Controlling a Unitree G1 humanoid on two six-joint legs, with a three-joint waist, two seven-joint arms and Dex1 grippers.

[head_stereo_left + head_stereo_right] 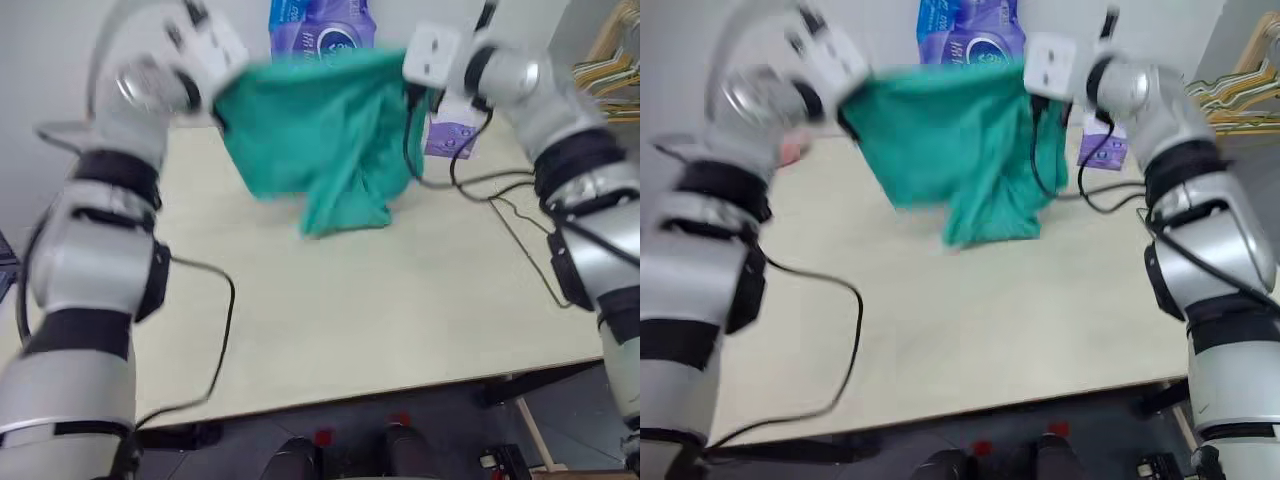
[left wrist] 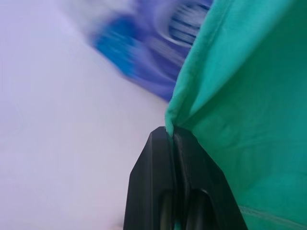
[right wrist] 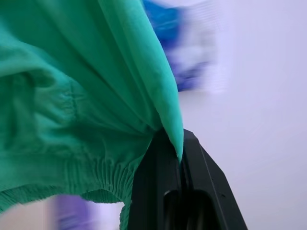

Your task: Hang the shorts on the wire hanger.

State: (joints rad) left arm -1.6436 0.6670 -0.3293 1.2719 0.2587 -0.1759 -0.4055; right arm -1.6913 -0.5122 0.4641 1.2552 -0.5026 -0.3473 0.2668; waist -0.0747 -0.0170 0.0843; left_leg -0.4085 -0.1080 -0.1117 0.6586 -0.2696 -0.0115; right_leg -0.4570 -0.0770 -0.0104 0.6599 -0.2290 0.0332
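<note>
Both grippers, left gripper (image 2: 171,136) and right gripper (image 3: 178,143), are pinching the teal-green soft cloth shorts (image 1: 320,140) above the pale table (image 1: 380,300); swinging the cloth quickly through the air is helping spread it.

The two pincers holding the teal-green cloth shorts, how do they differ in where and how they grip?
The left pincer pinches a plain folded edge of the teal-green cloth shorts at their left upper corner; the right pincer pinches the right upper corner, close beside the gathered elastic waistband. The left end is held slightly lower than the right. Both are shut on the cloth, holding the shorts spread above the pale tabletop.
</note>
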